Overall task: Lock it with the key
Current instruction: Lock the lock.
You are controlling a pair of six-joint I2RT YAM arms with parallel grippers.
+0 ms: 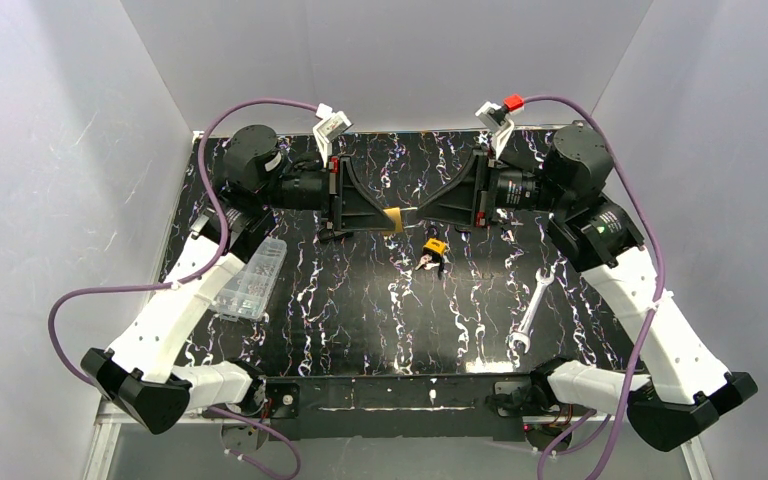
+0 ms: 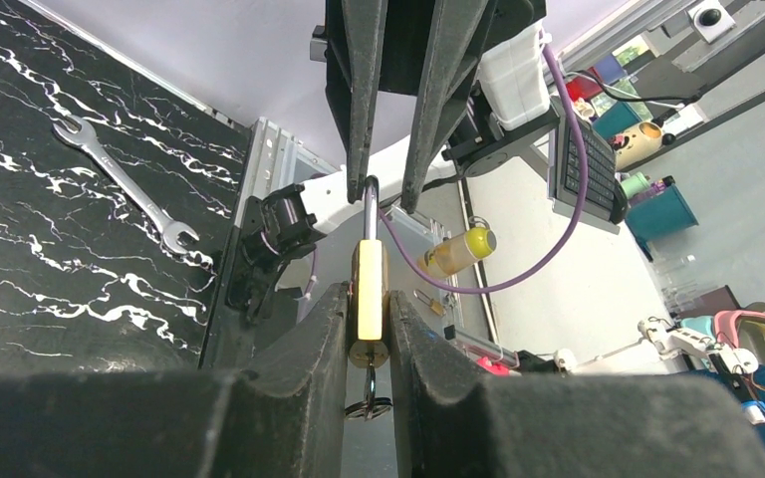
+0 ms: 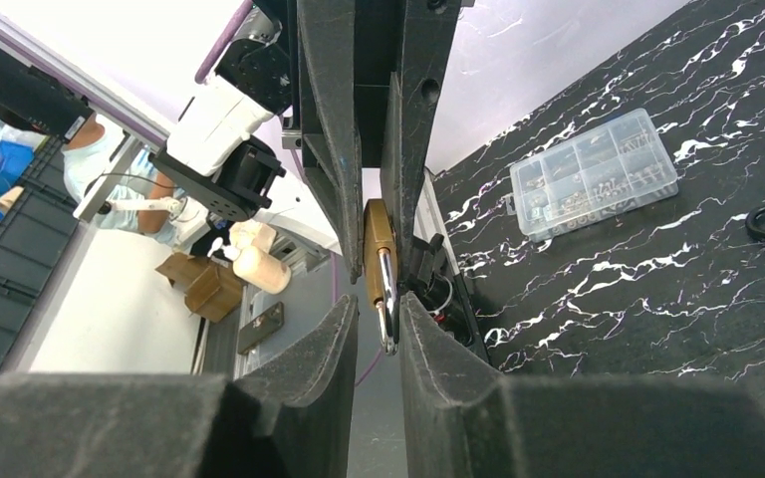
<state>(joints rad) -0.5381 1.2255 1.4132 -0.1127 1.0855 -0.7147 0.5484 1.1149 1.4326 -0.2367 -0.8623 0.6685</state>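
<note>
While left fingers (image 2: 309,349) clamp the padlock (image 2: 370,289) over the far half of the worktop (image 1: 360,320), right fingers (image 2: 364,100) loosely straddle its shackle (image 2: 370,204), which probably needs pressing home next.

We take the small brass padlock (image 1: 396,218) as our mark: it sits above the black white-veined table (image 1: 360,330) at its far middle, its body clamped in the left gripper (image 2: 369,309), its shackle between the fingers of the right gripper (image 3: 374,314). On the table just nearer and slightly right lies a yellow-tagged key bunch (image 1: 432,252); farther right and nearer, a silver steel wrench (image 1: 529,311); to the left and nearer, a clear plastic compartment box (image 1: 252,280).
</note>
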